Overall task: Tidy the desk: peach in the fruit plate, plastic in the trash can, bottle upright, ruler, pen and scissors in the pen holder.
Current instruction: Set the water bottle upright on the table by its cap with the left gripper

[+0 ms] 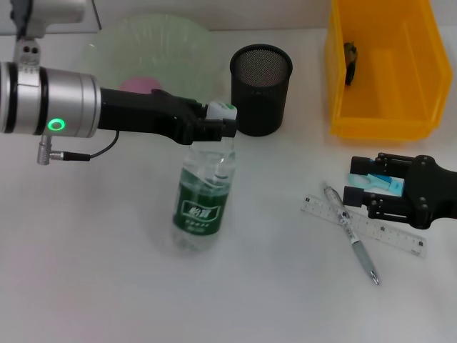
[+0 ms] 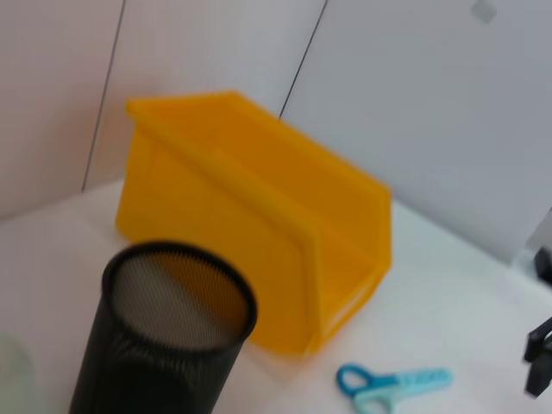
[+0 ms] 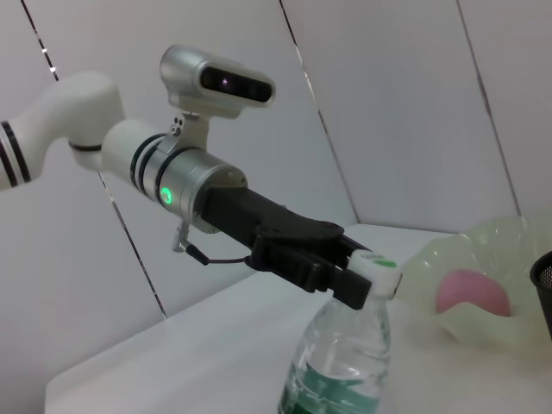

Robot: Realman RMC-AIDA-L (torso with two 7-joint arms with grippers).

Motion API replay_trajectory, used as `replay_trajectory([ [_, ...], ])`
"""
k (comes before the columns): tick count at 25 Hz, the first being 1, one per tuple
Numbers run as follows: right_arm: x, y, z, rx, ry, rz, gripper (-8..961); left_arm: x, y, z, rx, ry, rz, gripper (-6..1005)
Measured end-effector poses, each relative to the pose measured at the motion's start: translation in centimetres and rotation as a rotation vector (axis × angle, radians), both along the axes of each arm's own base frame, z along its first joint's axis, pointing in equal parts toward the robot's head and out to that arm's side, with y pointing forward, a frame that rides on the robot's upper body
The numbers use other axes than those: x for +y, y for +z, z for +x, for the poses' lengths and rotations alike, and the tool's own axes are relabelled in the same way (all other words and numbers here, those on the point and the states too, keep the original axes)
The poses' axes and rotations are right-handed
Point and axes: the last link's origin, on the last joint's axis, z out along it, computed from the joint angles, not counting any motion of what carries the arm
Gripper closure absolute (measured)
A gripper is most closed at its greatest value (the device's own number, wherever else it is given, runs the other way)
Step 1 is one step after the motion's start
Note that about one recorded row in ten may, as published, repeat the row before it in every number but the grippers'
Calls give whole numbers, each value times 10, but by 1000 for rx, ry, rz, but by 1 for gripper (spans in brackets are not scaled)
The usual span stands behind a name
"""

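- The left gripper (image 1: 223,121) reaches across from the left side of the white desk (image 1: 93,286) and has its fingers pinched on the white cap of the water bottle (image 1: 203,196), right at the neck
- The bottle is held at a tilt in the middle of the desk, green label facing forward; from the right wrist camera the same grip shows, the black fingers (image 3: 345,280) clamped against the cap
- Just behind the bottle sits the black mesh pen holder (image 1: 261,89), upright
- Back left is the pale green fruit plate (image 1: 150,50) with the pink peach (image 1: 143,84) lying in it
- The yellow bin (image 1: 382,68) stands at the back right, a small dark scrap resting inside
- The right gripper (image 1: 364,191) hovers at the right edge over the blue scissors (image 1: 378,182); its jaws are spread apart around nothing
- The clear ruler (image 1: 360,227) lies flat beside it, and the pen (image 1: 350,232) lies across the ruler at a slant
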Motion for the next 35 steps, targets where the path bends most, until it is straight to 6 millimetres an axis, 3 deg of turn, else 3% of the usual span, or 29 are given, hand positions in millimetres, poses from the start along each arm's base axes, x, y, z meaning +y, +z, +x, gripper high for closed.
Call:
replay_trajectory([
  [16,9,4,-6,43,-36,17,314,-20,12,-31,-196,-150,194,554],
  [19,10,4,-7,54,-39,26,315,-25,13,-49,-233,-212,303,554],
  [27,16,-3,-13,74,-47,28,318,-37,26,-72,-242,-298,453,555],
  [35,30,-10,-21,69,-44,38,320,-39,27,-89,-242,-273,549,554],
])
